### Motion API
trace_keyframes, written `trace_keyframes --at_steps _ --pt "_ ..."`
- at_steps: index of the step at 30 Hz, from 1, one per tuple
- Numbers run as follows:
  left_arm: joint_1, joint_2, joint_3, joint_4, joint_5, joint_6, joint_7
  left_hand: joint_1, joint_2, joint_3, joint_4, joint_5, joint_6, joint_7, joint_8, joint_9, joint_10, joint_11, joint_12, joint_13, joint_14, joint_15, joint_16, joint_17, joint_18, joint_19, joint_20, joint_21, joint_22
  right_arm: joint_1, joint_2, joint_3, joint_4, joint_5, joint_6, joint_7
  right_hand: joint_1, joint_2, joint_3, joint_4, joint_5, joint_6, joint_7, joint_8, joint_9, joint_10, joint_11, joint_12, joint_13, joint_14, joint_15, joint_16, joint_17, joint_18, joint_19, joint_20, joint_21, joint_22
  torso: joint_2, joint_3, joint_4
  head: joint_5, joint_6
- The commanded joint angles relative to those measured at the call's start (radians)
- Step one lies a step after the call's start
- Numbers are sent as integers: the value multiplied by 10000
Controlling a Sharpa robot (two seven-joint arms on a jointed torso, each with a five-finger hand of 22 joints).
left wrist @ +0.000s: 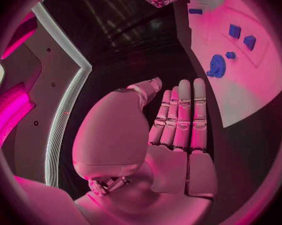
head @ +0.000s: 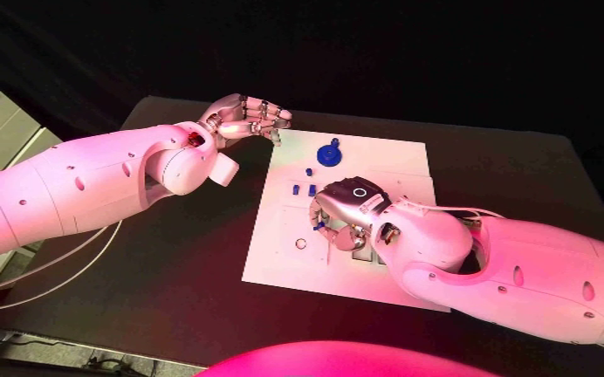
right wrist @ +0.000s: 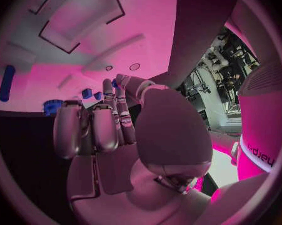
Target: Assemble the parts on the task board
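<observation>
You have the task board (head: 396,154), a flat white rectangular plate, lying in the middle of the black table, slightly turned so its far edge runs down to the right in the head view. Near that far edge lies a round blue part (head: 331,154) with a toothed rim, flat on the board. Just nearer you sit several small blue parts (head: 310,171), one alone and two side by side (head: 304,190) below it; you cannot tell whether they stand in sockets or lie loose. You can see a small ring-shaped mark (head: 299,243) on the board's near left, and shallow recessed outlines (right wrist: 84,15) in its surface.
</observation>
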Motion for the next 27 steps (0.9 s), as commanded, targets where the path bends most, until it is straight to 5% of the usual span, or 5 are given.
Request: trace_keyframes --at_steps 1,12,27 --pt "4 20 9 37 26 -3 69 73 26 -41 -6 -39 -86 -5 -21 -13 -79 1 7 -15 19 13 -60 -14 109 43 15 -65 -16 89 105 -3 64 -340 1186 -586 -70 77 -51 -6 39 -36 30 60 11 405 -325 15 8 280 -84 60 -10 -143 39 -25 10 768 -4 0 4 45 -8" --pt "4 8 8 54 20 -16 65 76 23 -49 -3 -40 -91 -3 -23 -15 -91 4 12 -17 17 15 -64 -17 109 44 17 -74 -20 187 268 -5 190 -667 653 -1106 -93 83 -51 9 42 -54 27 59 19 393 -325 9 8 279 -82 71 3 -160 68 -23 82 819 14 21 6 112 16" --pt "5 6 8 65 11 -20 60 79 24 -55 0 -39 -95 -3 -25 -16 -102 5 15 -20 18 16 -65 -18 110 47 18 -80 -23 194 418 -16 23 -618 1399 -1236 -102 85 -53 13 42 -57 23 65 28 392 -327 9 11 275 -83 69 -7 -156 61 -22 62 808 12 28 0 190 -38"
